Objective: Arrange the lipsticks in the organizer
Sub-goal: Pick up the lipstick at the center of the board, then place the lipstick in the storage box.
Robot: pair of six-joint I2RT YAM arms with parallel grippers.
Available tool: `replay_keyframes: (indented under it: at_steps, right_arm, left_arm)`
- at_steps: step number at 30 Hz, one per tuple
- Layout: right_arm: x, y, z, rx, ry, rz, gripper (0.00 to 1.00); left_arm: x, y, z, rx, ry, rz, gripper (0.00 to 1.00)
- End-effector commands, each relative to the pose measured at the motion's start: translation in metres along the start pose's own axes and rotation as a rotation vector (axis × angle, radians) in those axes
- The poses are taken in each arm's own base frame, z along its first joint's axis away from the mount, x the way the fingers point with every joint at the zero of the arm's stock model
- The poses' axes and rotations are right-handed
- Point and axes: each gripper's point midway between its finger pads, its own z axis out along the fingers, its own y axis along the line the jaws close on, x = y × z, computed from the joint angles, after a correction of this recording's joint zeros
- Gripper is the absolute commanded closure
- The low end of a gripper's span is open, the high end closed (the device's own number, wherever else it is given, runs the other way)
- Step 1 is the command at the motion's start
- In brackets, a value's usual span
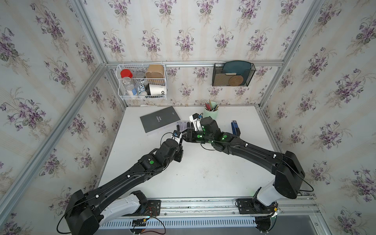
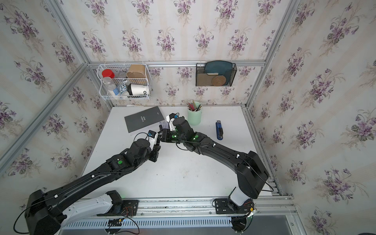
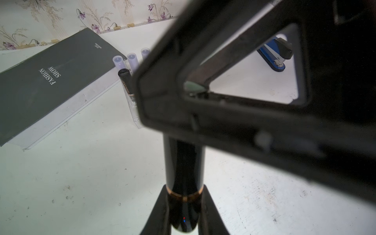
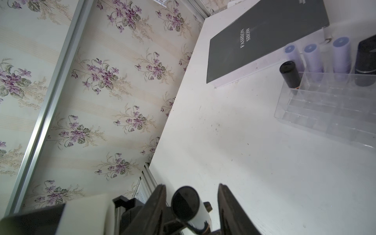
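A glossy black lipstick (image 3: 184,162) with a gold band sticks out from my left gripper (image 3: 184,195), which is shut on its lower end. My right gripper (image 4: 191,186) straddles the tube's free end (image 4: 186,203); its jaws stand apart, a gap showing on each side. In both top views the two grippers meet just in front of the organizer (image 1: 184,127). This clear organizer (image 4: 325,105) holds three lilac lipsticks (image 4: 313,57) in its back row, a black one (image 4: 290,74) at a corner and two more black ones (image 4: 366,61) beside the lilac row.
A grey "Fashion Show" book (image 1: 160,120) lies left of the organizer. A mint cup of pencils (image 1: 211,110) stands behind my right wrist, and a blue stapler (image 1: 235,127) lies to the right. A white wire basket (image 1: 142,81) and a black mesh holder (image 1: 233,74) hang on the back wall.
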Motion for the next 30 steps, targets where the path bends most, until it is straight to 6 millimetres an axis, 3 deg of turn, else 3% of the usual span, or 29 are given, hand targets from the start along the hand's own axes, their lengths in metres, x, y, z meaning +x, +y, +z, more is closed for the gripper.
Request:
replay_keyframes:
  at_steps: [1, 7, 8, 10, 12, 14, 15, 17, 21, 24, 30]
  right_arm:
    - [0.003, -0.005, 0.004, 0.014, 0.014, -0.002, 0.61]
    - [-0.002, -0.020, 0.013, 0.066, -0.002, 0.034, 0.81]
    - [-0.005, -0.020, 0.015, 0.062, -0.014, 0.041, 0.82]
    - [-0.015, -0.027, 0.016, 0.065, -0.046, 0.061, 0.83]
    - [-0.033, -0.044, 0.016, 0.094, -0.105, 0.077, 0.84]
    - [-0.053, -0.062, 0.014, 0.141, -0.189, 0.057, 0.85]
    - [-0.062, -0.069, 0.014, 0.174, -0.237, 0.030, 0.85]
    - [-0.076, -0.082, 0.018, 0.235, -0.316, -0.028, 0.85]
    - [-0.096, -0.094, 0.035, 0.362, -0.431, -0.199, 0.85]
    - [-0.103, -0.103, 0.052, 0.468, -0.485, -0.337, 0.86]
    - [-0.111, -0.122, 0.086, 0.556, -0.484, -0.420, 0.87]
  left_arm:
    - [-0.007, -0.001, -0.002, 0.008, -0.029, 0.007, 1.00]
    - [-0.009, 0.000, -0.005, 0.005, -0.037, 0.008, 1.00]
    - [-0.010, 0.000, -0.006, 0.005, -0.041, 0.004, 0.94]
    - [-0.015, 0.006, -0.013, -0.024, -0.063, -0.040, 0.69]
    - [-0.031, 0.016, -0.034, -0.048, -0.108, -0.103, 0.49]
    - [-0.044, 0.028, -0.054, -0.056, -0.151, -0.154, 0.22]
    - [-0.048, 0.035, -0.061, -0.064, -0.159, -0.169, 0.16]
    - [-0.048, 0.052, -0.067, -0.104, -0.141, -0.197, 0.13]
    - [-0.026, 0.088, -0.063, -0.221, -0.050, -0.272, 0.16]
    - [-0.011, 0.098, -0.059, -0.231, -0.020, -0.334, 0.18]
    - [-0.006, 0.107, -0.063, -0.230, -0.059, -0.372, 0.19]
